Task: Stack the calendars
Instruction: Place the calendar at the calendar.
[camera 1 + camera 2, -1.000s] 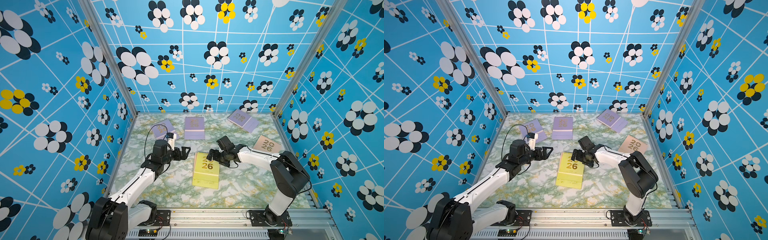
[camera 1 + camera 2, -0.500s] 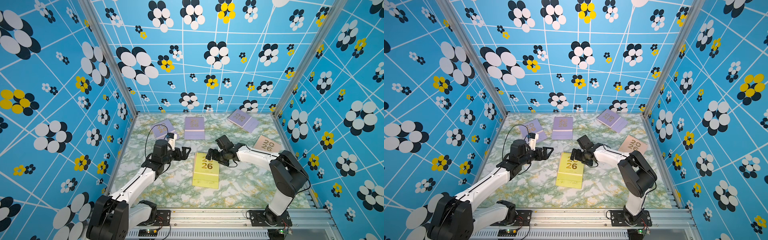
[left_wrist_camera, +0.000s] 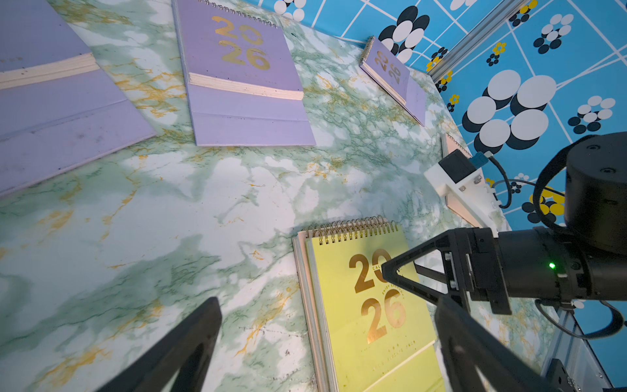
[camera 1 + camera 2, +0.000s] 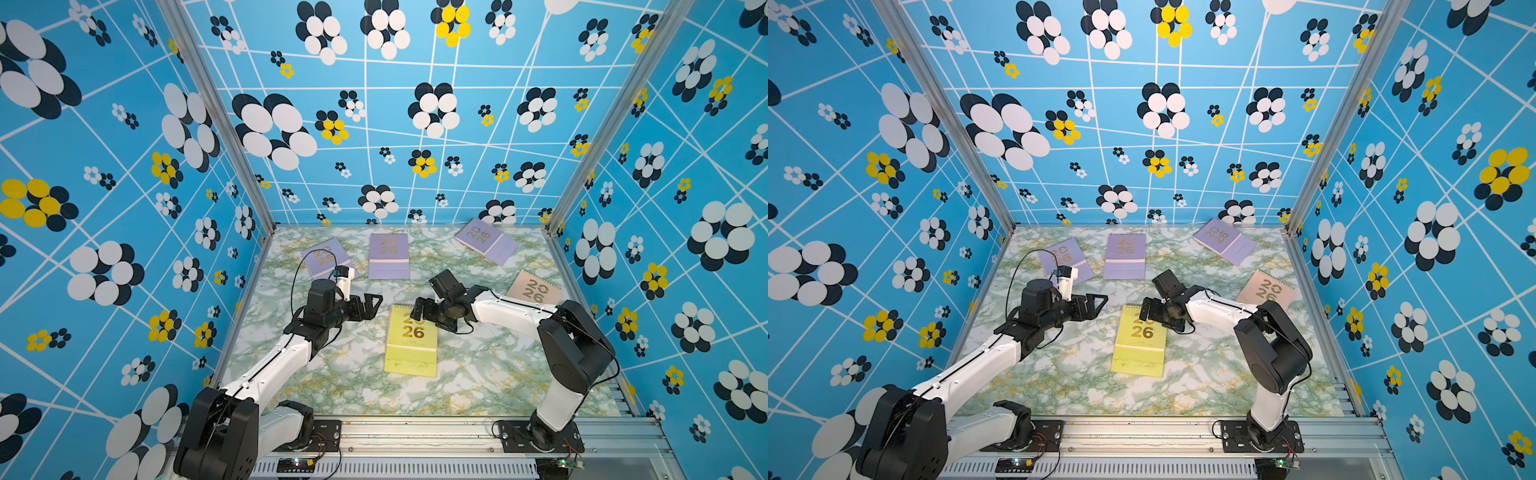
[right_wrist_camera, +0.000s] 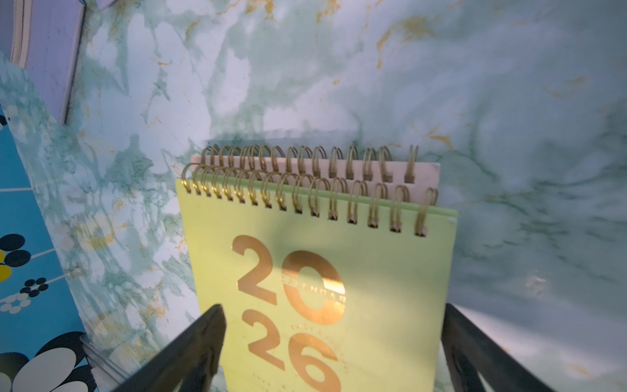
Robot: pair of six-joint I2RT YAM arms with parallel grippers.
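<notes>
Yellow calendar (image 4: 411, 345) is lying on a peach calendar (image 5: 424, 169); I'm hovering my open, empty right end effector (image 4: 417, 311) above, reckoning the pair needs squaring first.

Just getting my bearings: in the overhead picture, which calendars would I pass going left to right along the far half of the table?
slanted lilac calendar → straight lilac calendar → far-corner lilac calendar → peach calendar. The yellow calendar lies nearer, so it is left out.
</notes>
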